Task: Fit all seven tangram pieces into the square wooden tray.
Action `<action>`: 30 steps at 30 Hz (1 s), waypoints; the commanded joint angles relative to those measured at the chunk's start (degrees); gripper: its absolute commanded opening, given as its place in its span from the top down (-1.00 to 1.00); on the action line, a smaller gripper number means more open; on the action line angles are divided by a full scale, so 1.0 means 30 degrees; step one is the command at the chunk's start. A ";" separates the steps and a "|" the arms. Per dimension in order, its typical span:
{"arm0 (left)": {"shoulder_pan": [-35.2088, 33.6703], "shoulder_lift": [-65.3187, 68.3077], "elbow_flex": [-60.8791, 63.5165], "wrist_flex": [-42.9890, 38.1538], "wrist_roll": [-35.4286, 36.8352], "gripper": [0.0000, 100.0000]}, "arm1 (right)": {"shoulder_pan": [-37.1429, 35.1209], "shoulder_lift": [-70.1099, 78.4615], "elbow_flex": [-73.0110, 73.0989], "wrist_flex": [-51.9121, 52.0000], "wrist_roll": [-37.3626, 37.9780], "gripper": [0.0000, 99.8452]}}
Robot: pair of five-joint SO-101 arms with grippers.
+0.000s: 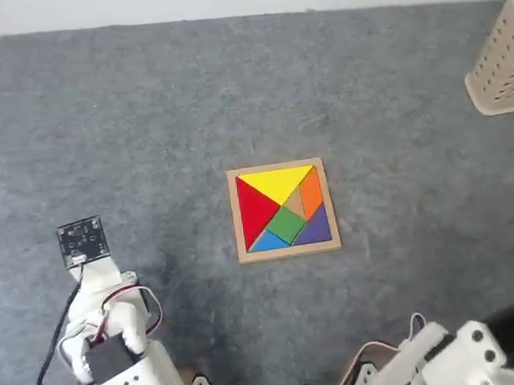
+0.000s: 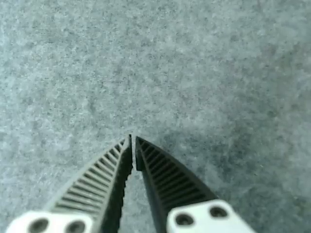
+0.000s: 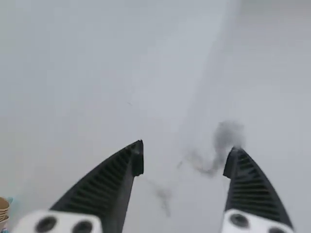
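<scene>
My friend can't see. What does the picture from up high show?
A square wooden tray lies on the grey felt table, filled with colourful tangram pieces. Two white arms sit at the near edge, away from it.

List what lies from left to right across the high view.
A white arm at the lower left → the square wooden tray holding the tangram pieces → a perforated basket at the right edge.
</scene>
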 commanded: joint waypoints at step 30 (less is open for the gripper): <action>0.0029 -0.0059 -0.0161 0.0059 0.0176 0.97 | 0.1568 -0.0278 0.3956 -0.7077 -0.0322 0.45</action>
